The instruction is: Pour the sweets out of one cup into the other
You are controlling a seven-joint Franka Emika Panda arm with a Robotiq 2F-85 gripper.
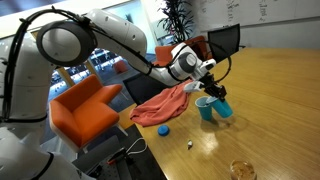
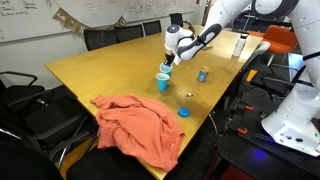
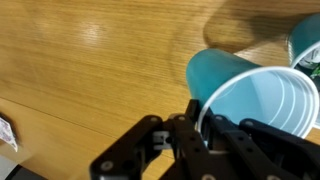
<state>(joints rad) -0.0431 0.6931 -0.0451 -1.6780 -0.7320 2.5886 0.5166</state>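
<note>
**Tipped cup held by its rim beside the upright one**

The teal disposable cup (image 3: 255, 95) with a white ribbed inside is tilted in the air. Its long axis is at a slant, with the base away from the wrist camera and the mouth turned towards it. No sweets show in the part of its inside that the wrist view reveals. The upright teal cup (image 2: 163, 83) stands on the wooden table (image 2: 100, 70) just below and beside the tipped one. In the wrist view this upright cup (image 3: 308, 40) sits at the far corner, past the tipped cup's rim rather than squarely under it. My judgement is that the pour turns on that offset: the mouth must be over the upright cup's opening, and from here I cannot tell whether it is.

The gripper (image 3: 203, 118) is closed down hard on the tipped cup's wall at the rim. One finger is inside and one outside, and nothing else is touched.

Well apart from the upright cup, a salmon-red crumpled cloth (image 2: 135, 125) lies nearer the table's corner. A small blue round lid (image 2: 184, 111) lies beside that cloth.
</note>
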